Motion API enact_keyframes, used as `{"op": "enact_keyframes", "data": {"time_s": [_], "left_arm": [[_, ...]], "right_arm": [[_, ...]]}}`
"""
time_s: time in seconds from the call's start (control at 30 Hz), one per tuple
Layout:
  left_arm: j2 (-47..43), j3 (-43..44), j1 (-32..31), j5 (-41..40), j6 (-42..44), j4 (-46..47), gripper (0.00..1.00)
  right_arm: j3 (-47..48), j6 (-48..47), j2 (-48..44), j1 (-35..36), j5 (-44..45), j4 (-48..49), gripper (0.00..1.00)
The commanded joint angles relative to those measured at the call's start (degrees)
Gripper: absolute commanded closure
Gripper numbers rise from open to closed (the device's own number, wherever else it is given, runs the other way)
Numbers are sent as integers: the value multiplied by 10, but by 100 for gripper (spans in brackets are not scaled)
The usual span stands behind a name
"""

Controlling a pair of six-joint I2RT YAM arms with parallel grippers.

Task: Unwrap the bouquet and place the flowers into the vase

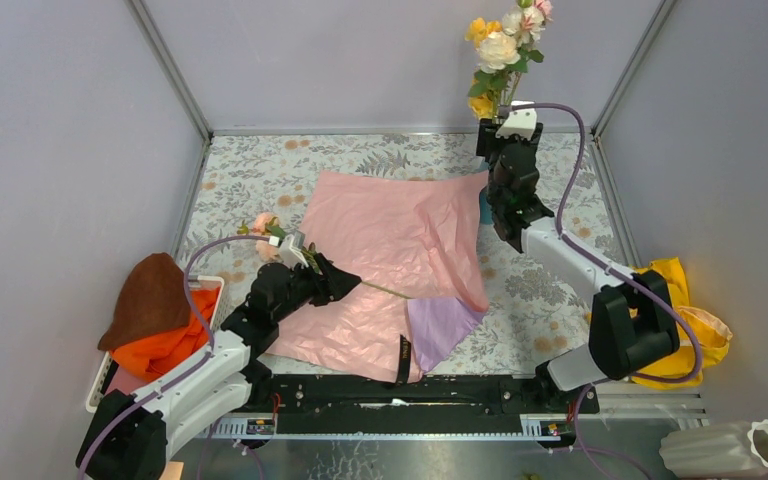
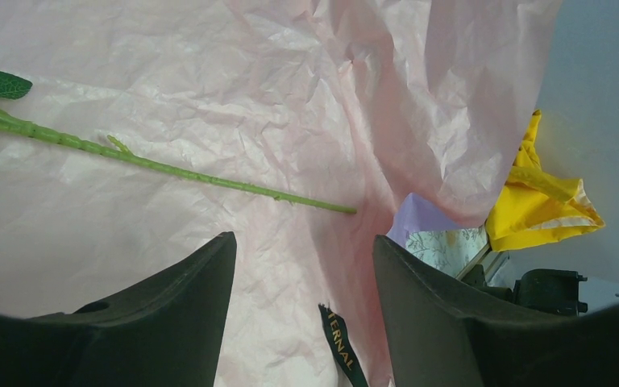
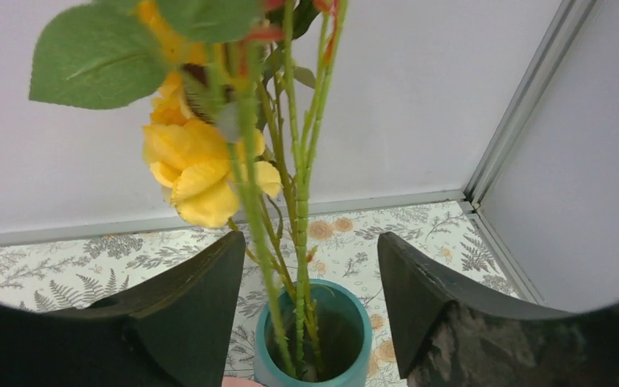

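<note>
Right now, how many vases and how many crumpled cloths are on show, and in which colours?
Vases: 2, the teal vase and the white ribbed vase
Cloths: 3, the brown cloth, the orange cloth and the yellow cloth
Total: 5

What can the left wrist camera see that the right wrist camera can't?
Left wrist only: one flower stem lying on crinkly pink paper, a black ribbon, a yellow cloth. Right wrist only: the teal vase holding stems, and a yellow rose. Both: open jaws, the left gripper in one, the right gripper in the other.
</note>
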Motion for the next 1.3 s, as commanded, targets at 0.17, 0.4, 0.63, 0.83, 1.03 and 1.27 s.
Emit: {"op": "enact_keyframes", "data": {"time_s": [0.17,0.4,0.63,0.83,1.03,1.27], "left_arm": [[4,-10,-2,4,-3,34,30],[5,-12,-2,7,-8,38,30],[-28,64,-2,-38,25,-58,31],[-92,215,-2,-290,-2,-298,32],[-187,293,-2,-446,-7,-426,31],[-275,309,-2,-492,-13,-496,30]], "right_arm": [[-30,56,-152,-3,4,2,1],[-24,100,-244,-3,-43,-65,0],[56,207,-300,-2,-259,-220,0],[118,228,-283,86,-372,-313,2],[118,199,-219,253,-309,-391,13],[29,236,-138,315,-297,-440,30]]}}
